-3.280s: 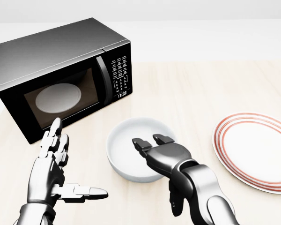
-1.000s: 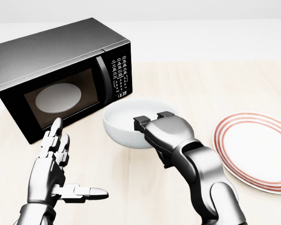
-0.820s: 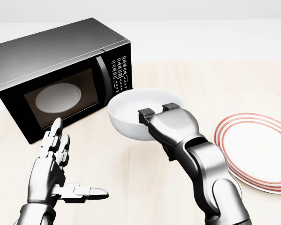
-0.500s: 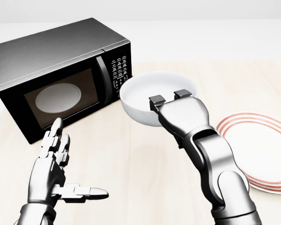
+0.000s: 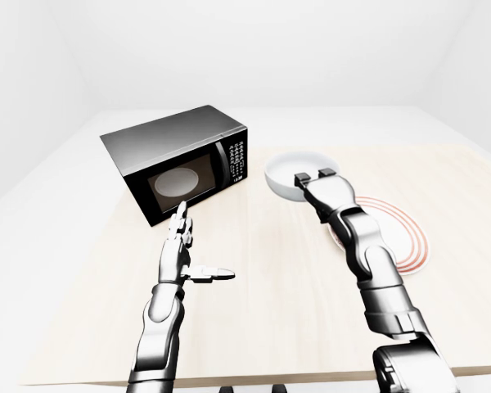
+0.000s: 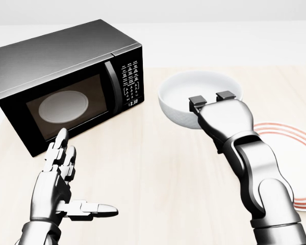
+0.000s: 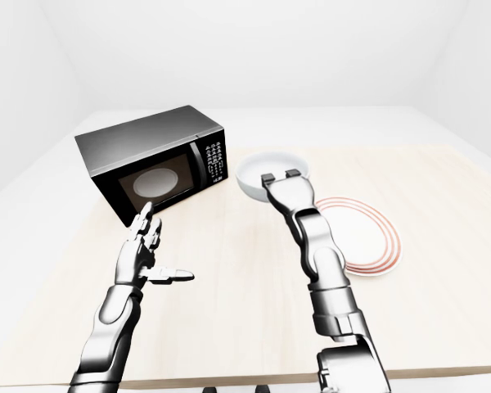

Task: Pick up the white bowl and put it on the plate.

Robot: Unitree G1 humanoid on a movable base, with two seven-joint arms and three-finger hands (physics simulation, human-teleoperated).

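Nearest you, the left hand point(image 6: 61, 190) hangs over the wooden table point(image 6: 153, 173) just below the microwave point(image 6: 66, 81) in the head view, fingers spread, thumb out sideways, grasping nothing; it looks parked out of the way, prob. so the carry path is free. Next out, your right hand point(image 6: 214, 104) has the white bowl point(image 6: 200, 98): two fingers hook over the rim's near edge into the bowl, and the thumb is hidden under it, so the pinch reads as clamped on the rim, tho you can't see the underside contact. The bowl is off the table, held roughly level, just right of the microwave's keypad, w/ its rim near the oven's right side but apart from it. The red-ringed plate point(image 7: 356, 237) lies on the table well right of the microwave, below and right of the bowl, partly hidden by your forearm in the head view. Judgement: you're mid-carry; the next move needs a swing right and a level descent onto the plate's centre.
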